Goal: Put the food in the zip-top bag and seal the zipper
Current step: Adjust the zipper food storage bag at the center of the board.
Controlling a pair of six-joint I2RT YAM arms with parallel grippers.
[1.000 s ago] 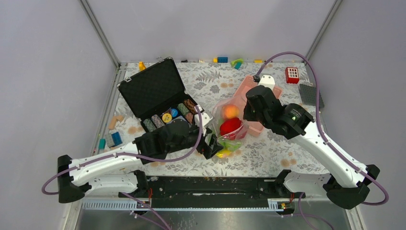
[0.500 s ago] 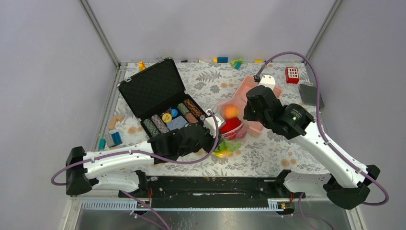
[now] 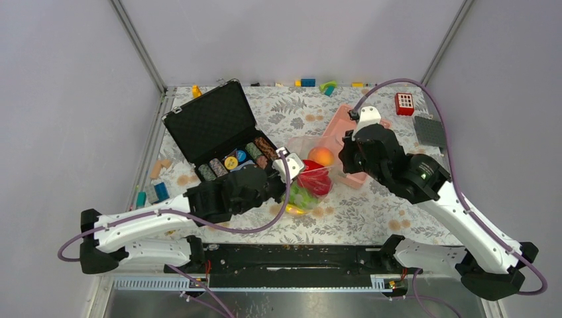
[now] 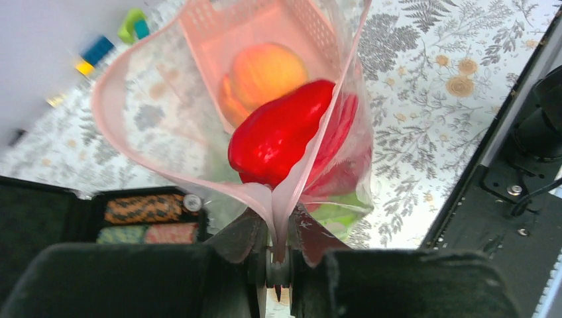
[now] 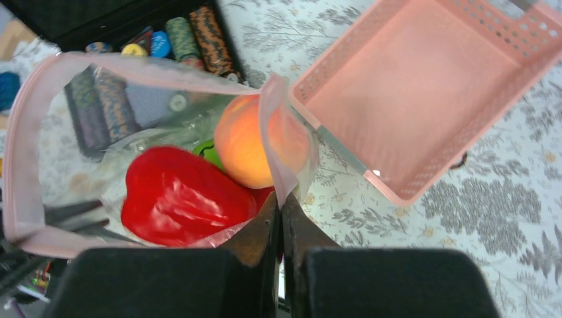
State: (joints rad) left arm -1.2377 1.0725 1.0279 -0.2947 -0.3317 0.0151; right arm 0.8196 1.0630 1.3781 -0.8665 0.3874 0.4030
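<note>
The zip-top bag (image 3: 310, 177) hangs stretched between my two grippers, its mouth gaping. Inside lie food items: a glossy red one (image 5: 177, 197), an orange fruit (image 5: 250, 142) and something green (image 4: 339, 213). My left gripper (image 4: 278, 228) is shut on one end of the bag's pink-tinted mouth edge, and it shows at the bag's left in the top view (image 3: 289, 173). At the opposite end of the mouth, my right gripper (image 5: 281, 202) is shut on the edge, beside the basket (image 3: 342, 161). The zipper (image 5: 152, 64) runs along the mouth, unsealed.
A pink slotted basket (image 5: 424, 99) stands upright right behind the bag. An open black case (image 3: 212, 122) with poker chips (image 3: 232, 162) stands to the left. Small blocks (image 3: 308, 83) line the far edge; a red block (image 3: 404, 103) and a grey plate (image 3: 429, 130) sit at right.
My left gripper has swung in from the near side and closed on the bag's left mouth edge. The bag has shifted left and spread open. The right arm has shifted slightly.
</note>
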